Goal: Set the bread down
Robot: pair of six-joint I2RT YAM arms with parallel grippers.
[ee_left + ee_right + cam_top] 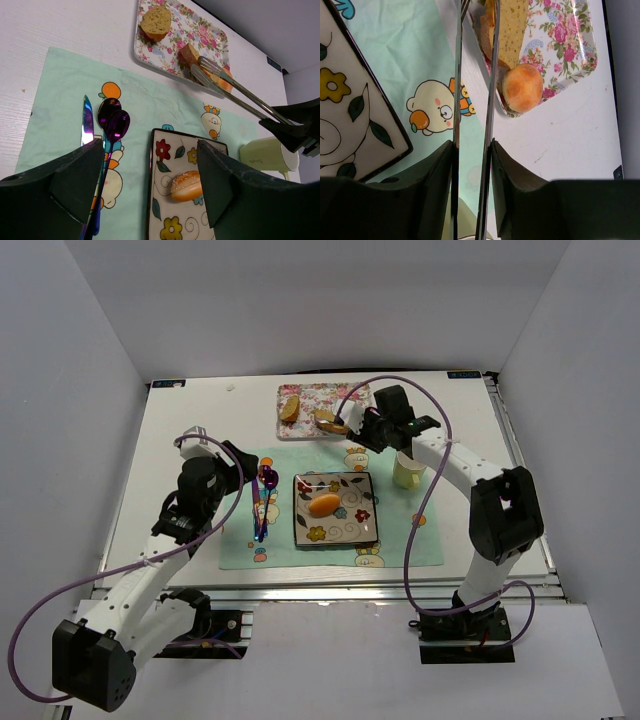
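Right gripper (472, 150): clamped on tongs (235, 92)
Tong tips: at bread (512, 22), floral tray (570, 30), desk (200, 420) far edge
Left gripper (150, 180): jaws spread

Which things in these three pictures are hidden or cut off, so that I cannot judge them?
- Right wrist view: the tongs and the bread run off the top edge; their contact is unseen.
- Top view: the right gripper covers the tray's near right corner.
- Left wrist view: a finger of the left gripper hides the knife's handle.
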